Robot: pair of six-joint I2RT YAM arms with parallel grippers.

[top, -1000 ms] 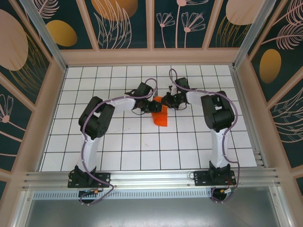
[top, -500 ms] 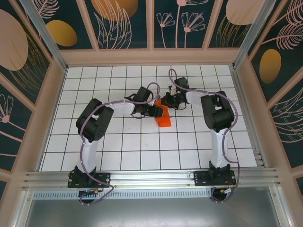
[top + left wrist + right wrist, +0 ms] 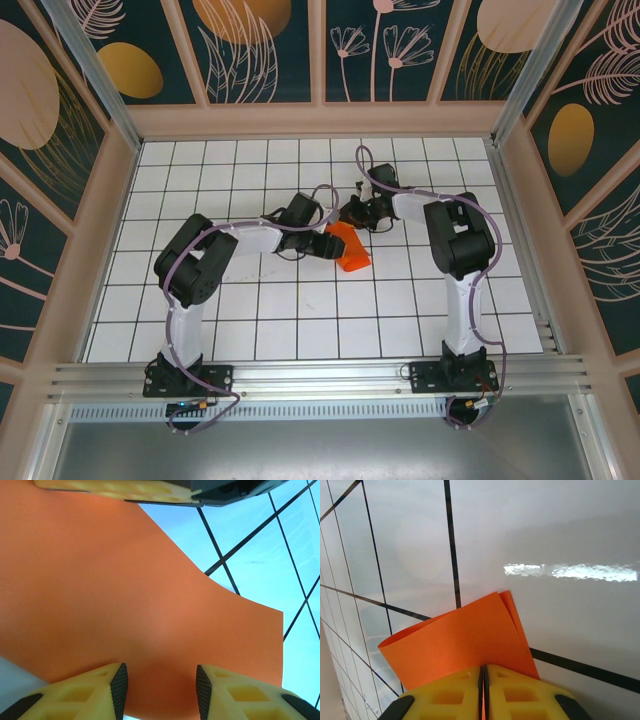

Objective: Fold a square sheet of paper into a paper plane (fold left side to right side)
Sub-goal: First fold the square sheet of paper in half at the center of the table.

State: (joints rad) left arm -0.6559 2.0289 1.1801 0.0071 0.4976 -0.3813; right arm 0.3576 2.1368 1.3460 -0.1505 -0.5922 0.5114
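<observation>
From my station I see the right gripper (image 3: 483, 672) with its fingers pressed together on one edge of the square sheet of paper (image 3: 460, 640). The sheet is doubled over and runs out from that gripper toward the near side, its orange layers bowing loosely above the white gridded table (image 3: 300, 300). The left gripper (image 3: 160, 686) sits just to the left of and nearer than the right gripper, low over the sheet. Its fingers (image 3: 75, 695) stand moderately apart, with paper showing in the gap between them, clamping nothing.

left gripper (image 3: 160, 680) parted, right gripper (image 3: 483, 675) pinched
</observation>
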